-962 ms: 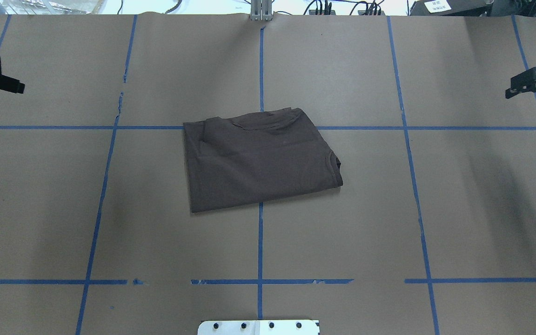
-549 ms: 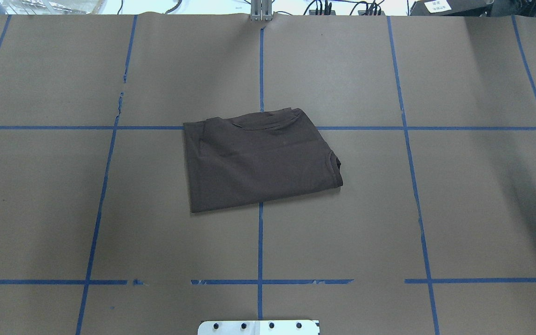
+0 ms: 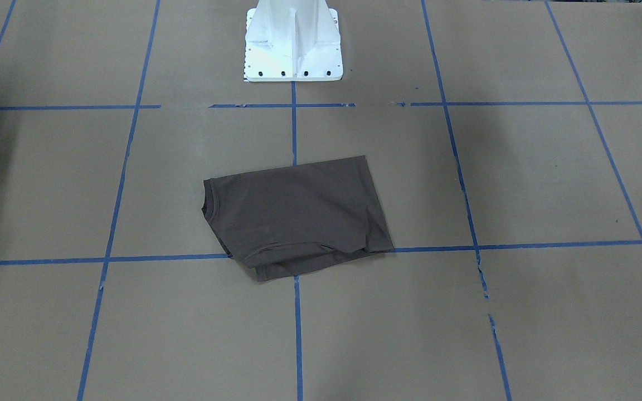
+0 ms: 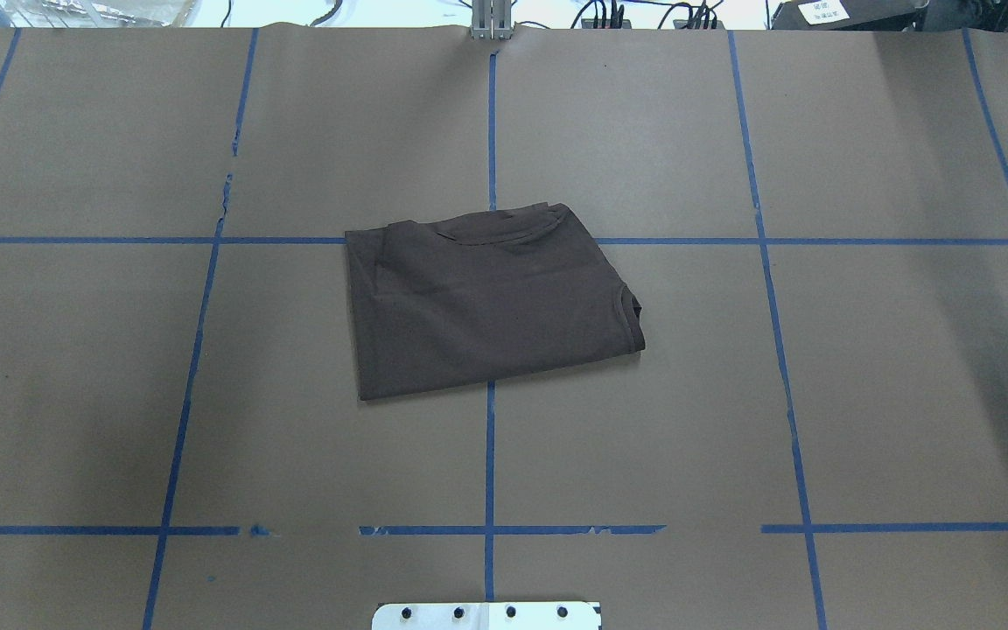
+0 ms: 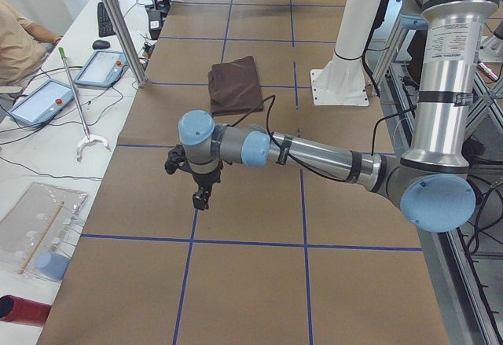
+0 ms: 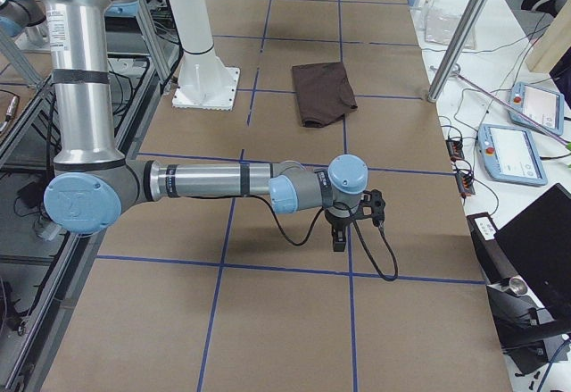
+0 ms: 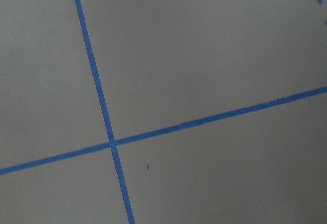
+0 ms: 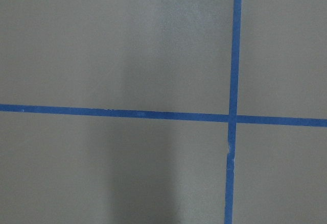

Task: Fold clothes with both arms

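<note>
The dark brown-grey T-shirt (image 4: 486, 306) lies folded into a compact rectangle at the table's middle, its ribbed collar at its right edge in the overhead view. It also shows in the front-facing view (image 3: 296, 214) and both side views (image 5: 234, 86) (image 6: 323, 90). My left gripper (image 5: 200, 200) hangs over bare table far from the shirt. My right gripper (image 6: 339, 240) hangs over bare table at the other end. Both show clearly only in side views, so I cannot tell whether they are open or shut. Neither holds the shirt. Both wrist views show only paper and tape.
Brown paper with a blue tape grid (image 4: 491, 131) covers the table. The white pedestal base (image 3: 293, 39) stands at the robot's edge. An operator (image 5: 20, 42), tablets (image 5: 102, 66) and a laptop (image 6: 544, 258) lie beyond the table's ends.
Both grippers have left the overhead view: the left one out past the left edge, the right one out past the right edge. The shirt has not moved.
</note>
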{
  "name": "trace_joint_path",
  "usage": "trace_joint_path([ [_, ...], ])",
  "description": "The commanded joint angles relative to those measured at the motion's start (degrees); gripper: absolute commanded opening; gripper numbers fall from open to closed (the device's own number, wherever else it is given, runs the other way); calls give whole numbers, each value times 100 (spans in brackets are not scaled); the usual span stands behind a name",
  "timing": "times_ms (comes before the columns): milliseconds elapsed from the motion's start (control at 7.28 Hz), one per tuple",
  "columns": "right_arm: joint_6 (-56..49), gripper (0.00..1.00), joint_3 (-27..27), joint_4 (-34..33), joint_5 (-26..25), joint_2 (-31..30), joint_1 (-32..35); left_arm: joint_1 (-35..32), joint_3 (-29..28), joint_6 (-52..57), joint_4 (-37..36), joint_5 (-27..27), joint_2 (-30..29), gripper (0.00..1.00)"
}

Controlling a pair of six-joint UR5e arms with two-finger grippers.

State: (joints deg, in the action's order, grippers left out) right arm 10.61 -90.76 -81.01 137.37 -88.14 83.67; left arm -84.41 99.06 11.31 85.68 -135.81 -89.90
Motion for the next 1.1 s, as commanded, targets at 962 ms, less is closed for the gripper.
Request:
trace_joint_path([
  [962,-16,100,-398,-91,-36,-80,1,-58,622,-666,-51,-43,280,100],
])
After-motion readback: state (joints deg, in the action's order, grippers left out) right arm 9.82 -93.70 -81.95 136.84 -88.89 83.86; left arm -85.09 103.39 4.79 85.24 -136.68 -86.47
